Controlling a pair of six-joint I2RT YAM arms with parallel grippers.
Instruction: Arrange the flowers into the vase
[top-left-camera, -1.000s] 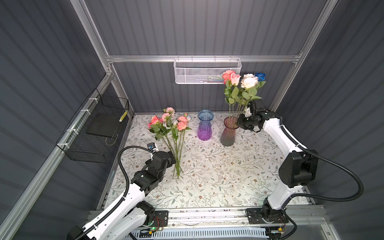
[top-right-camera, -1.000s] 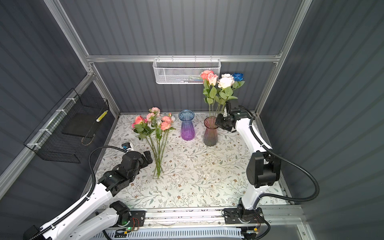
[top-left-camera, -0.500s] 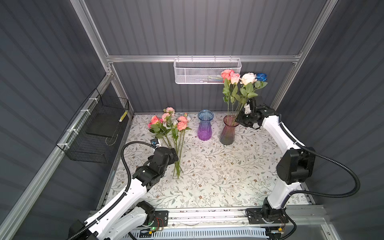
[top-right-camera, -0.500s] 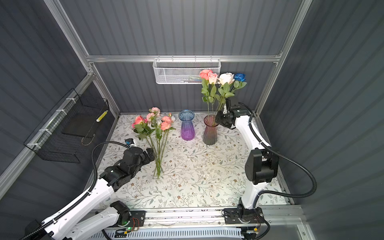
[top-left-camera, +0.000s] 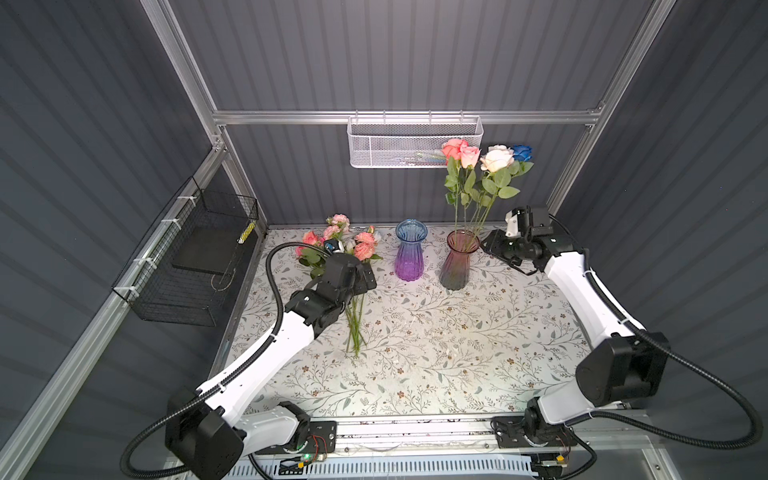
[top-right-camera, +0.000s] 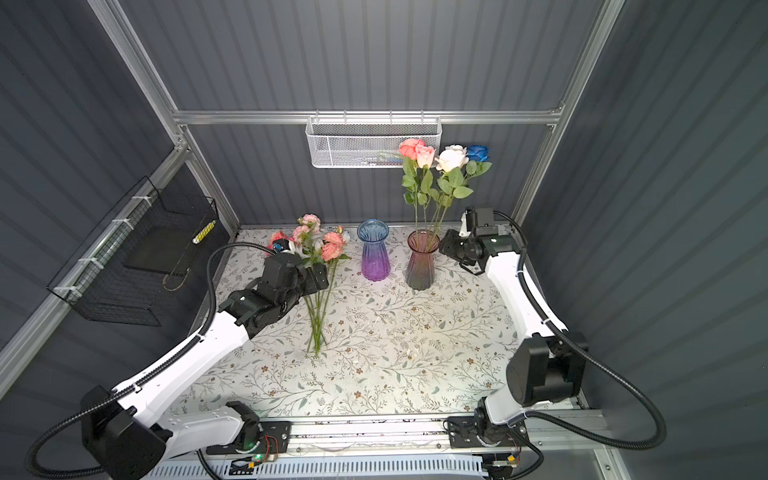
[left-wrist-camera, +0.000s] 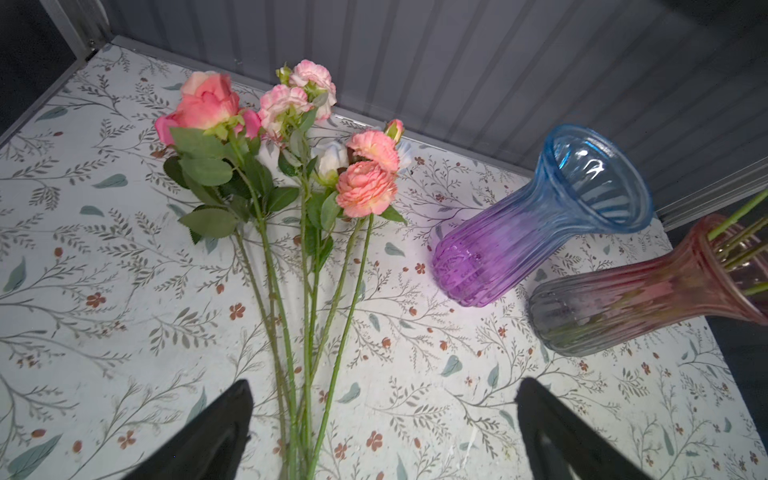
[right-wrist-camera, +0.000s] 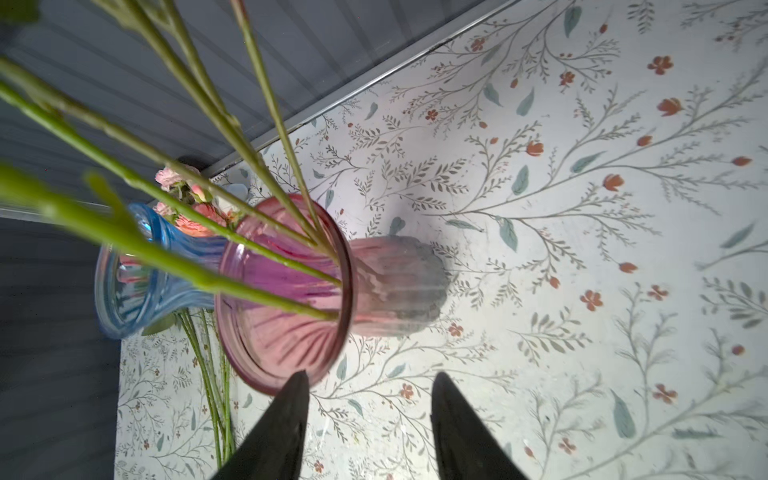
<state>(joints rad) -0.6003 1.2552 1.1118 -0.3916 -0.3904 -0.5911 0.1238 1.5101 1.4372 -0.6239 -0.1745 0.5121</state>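
Beside the pink ribbed glass vase (top-left-camera: 457, 270), the right hand (right-wrist-camera: 370, 376) has just let go and is empty; the tall roses (top-left-camera: 494, 160) stand inside. The wide-open left hand (left-wrist-camera: 385, 382) hangs over pink flowers (left-wrist-camera: 365, 191) lying on the bench (top-left-camera: 457, 353).

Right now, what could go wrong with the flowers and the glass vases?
1. The tall roses lean to one side of the pink vase; top-heavy, it might tip, especially if the open right gripper beside its rim bumps it.
2. The open left gripper hangs over several stems of the bunch on the table; closing might grab too many.
3. The empty blue vase stands between; carried flowers could knock it.
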